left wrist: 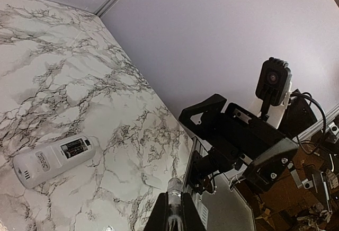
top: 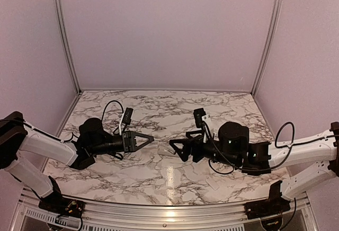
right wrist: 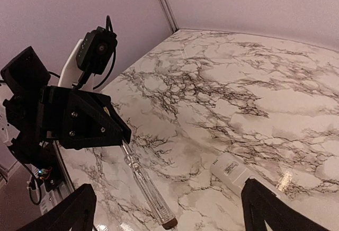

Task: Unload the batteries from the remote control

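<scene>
Clamped on clear stick [left wrist: 174, 188]: left end effector [left wrist: 173, 210]. Spread wide, empty: right end effector [top: 173, 147]. On table [left wrist: 79, 72]: remote control [left wrist: 53, 159], recess up, batteries [left wrist: 74, 149] seated. Step: extraction. Next, likely: right end effector grasps stick's free end.

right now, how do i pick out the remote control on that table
On the marble table, look between the left gripper and right gripper. The remote control lies flat there: a white rounded bar, its open recess showing two dark batteries, unlike the thin clear stick the left one holds.
</scene>
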Available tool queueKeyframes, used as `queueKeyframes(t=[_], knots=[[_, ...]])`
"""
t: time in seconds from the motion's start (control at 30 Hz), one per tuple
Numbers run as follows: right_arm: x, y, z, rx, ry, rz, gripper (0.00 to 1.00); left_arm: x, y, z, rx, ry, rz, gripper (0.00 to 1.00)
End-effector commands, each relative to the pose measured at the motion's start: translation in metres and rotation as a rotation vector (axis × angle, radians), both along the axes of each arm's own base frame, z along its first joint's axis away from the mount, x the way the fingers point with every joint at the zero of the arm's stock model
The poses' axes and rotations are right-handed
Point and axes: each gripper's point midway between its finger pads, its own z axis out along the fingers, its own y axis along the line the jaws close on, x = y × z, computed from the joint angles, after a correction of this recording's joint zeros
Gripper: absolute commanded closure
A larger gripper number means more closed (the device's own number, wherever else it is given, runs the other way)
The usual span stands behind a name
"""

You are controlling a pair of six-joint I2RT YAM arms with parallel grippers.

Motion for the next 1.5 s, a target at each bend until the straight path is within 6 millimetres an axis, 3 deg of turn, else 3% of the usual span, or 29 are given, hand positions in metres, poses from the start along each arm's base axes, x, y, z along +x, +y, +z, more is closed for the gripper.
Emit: queueKeyframes(t=[0.0,0.13,0.63,0.9,1.1,1.47], knots=[[-0.015,0.012,0.033,0.267,0.092,0.092,0.07,-0.008,0.009,0.029,-0.090,-0.097,0.006,1.00],[-0.027,0.018,0.045,0.350,0.099,0.169,0.08,-0.013,0.014,0.039,-0.135,-0.122,0.005,1.00],[-0.024,0.018,0.051,0.399,0.070,0.163,0.08,-0.015,0.027,0.043,-0.123,-0.158,0.049,1.00],[-0.035,0.022,0.060,0.496,0.084,0.241,0.08,-0.021,0.034,0.054,-0.165,-0.171,0.050,1.00],[-0.040,0.032,0.060,0.558,0.122,0.293,0.10,-0.033,0.043,0.070,-0.232,-0.201,0.031,1.00],[-0.049,0.057,0.060,0.695,0.193,0.426,0.21,-0.037,0.047,0.075,-0.258,-0.208,0.023,1.00]])
